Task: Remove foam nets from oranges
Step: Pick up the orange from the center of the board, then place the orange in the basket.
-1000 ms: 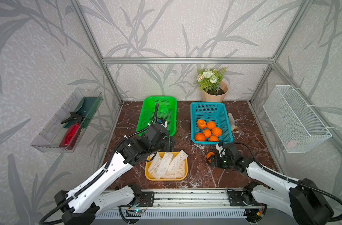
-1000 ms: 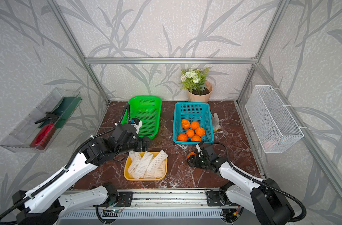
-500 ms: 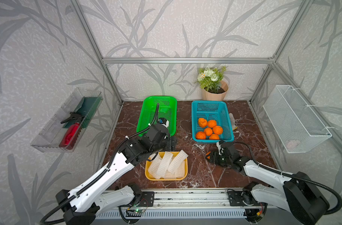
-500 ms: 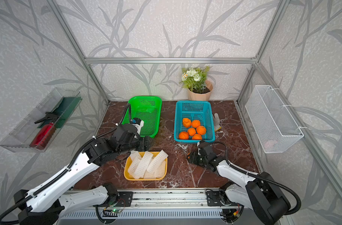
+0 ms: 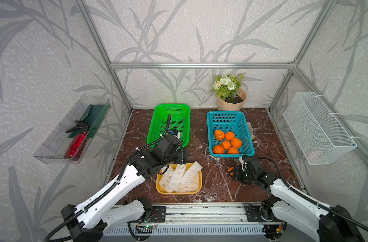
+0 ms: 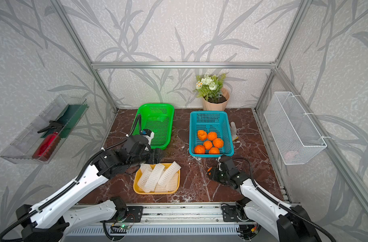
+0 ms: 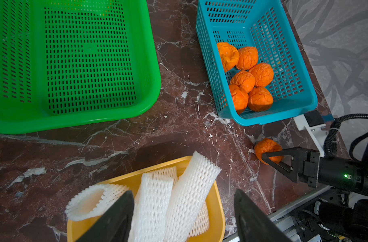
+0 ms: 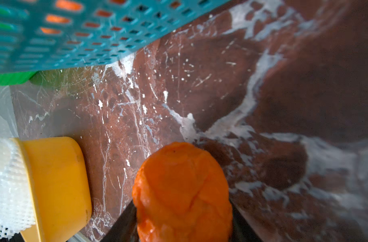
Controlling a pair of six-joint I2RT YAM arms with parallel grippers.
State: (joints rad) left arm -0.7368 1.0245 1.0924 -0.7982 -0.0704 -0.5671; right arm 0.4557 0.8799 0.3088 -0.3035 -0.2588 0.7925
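Observation:
Several bare oranges [image 5: 226, 144] lie in the teal basket [image 5: 231, 154], also seen in the left wrist view as oranges [image 7: 252, 77]. One more orange [image 5: 230, 170] [image 8: 182, 188] sits low over the marble in front of that basket. My right gripper [image 5: 232, 172] [image 8: 182, 226] is shut on it, and the fruit is squeezed between the dark fingers [image 7: 273, 154]. Several foam nets [image 5: 179, 178] [image 7: 158, 199] are piled in the yellow tray [image 5: 179, 192]. My left gripper [image 5: 184, 156] [image 7: 183, 192] hangs open over the tray's far edge, holding nothing.
A green basket [image 5: 156, 125] with nothing in it stands at the back left, next to the left arm. A flower pot [image 5: 232, 102] stands behind the teal basket. A white wire basket [image 5: 317, 127] hangs on the right wall and a clear shelf with a red bottle [image 5: 76, 142] on the left.
The right gripper has moved with the orange a little to the right and toward the front. The left arm has hardly moved.

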